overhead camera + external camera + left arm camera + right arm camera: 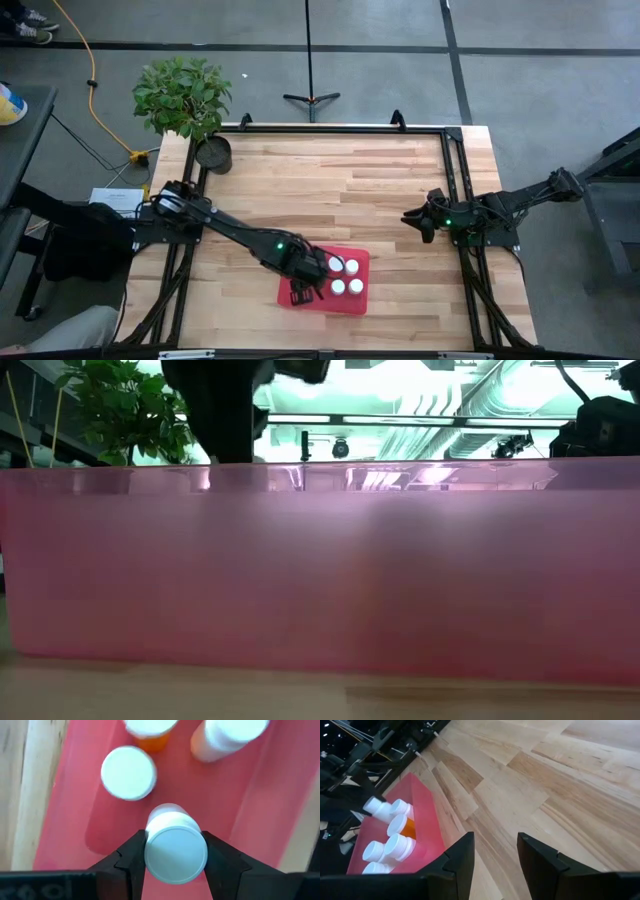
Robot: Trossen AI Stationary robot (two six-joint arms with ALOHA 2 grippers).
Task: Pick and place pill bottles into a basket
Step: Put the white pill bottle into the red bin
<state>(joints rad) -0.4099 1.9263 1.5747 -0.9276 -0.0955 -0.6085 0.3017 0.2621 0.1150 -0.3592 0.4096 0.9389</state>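
Observation:
The red tray [352, 300] lies near the table's front edge; its wall [320, 580] fills the low view. Several white-capped pill bottles [351, 267] stand in it, one with an orange body [150, 739]; the right wrist view shows several [395, 845]. My left gripper [308, 288] is over the tray's left part, shut on a white-capped bottle [175, 847]. My right gripper [415, 222] waits near the table's right edge, open and empty [495, 850]. My left gripper pinches the bottle between its two fingers [132, 857], one on each side at the cap [175, 870]. The fingers come from above, pointing down. The bottle stands about upright, cap up, over the tray's floor. Whether its base rests on the floor I cannot tell.
A dark round plant pot [213, 153] with a leafy plant [182, 92] stands at the table's far left corner. Bare wood [340, 190] stretches from the tray to the far edge. A black frame [455, 160] runs along the table's sides.

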